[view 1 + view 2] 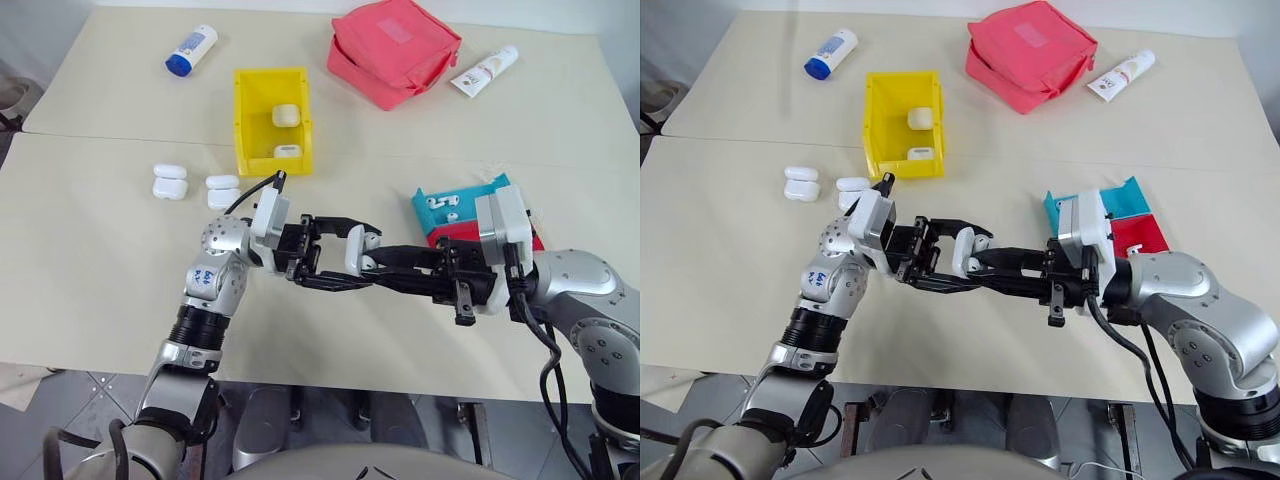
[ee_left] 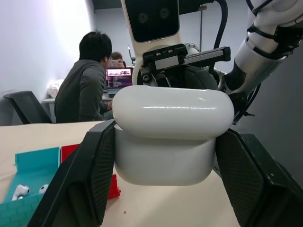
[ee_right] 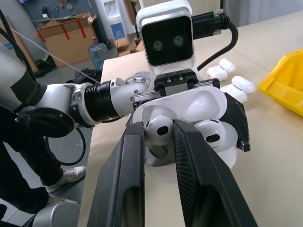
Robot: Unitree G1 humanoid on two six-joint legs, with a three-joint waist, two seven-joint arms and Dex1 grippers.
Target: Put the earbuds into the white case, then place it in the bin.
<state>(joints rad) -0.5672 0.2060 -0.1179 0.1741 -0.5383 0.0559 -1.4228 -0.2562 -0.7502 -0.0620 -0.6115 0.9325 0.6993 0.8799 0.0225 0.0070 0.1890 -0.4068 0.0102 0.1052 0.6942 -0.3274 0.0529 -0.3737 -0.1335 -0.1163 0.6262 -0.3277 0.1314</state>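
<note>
Low in the middle of the head views, the left claw [image 1: 352, 252] is clamped on the white case [image 1: 358, 248], lid open, and the right claw [image 3: 158, 135], jaws narrowed on an earbud [image 3: 157, 130], holds it at the case's mouth; a second earbud [image 3: 210, 137] appears to sit already in its well; so the loading step looks nearly done; next the pinched bud must be seated stem-down, released, the lid shut, and the case carried up and left to the yellow bin [image 1: 244, 120], which already holds two cases; more earbuds [image 1: 444, 203] lie in the teal tray [image 1: 430, 195] at right, beside a red tray [image 1: 1137, 234]; spare cases [image 1: 170, 182] sit left of the bin; a pink pouch [image 1: 393, 50] and two tubes lie farther up the tabletop [image 1: 90, 250]; nothing blocks the route.
</note>
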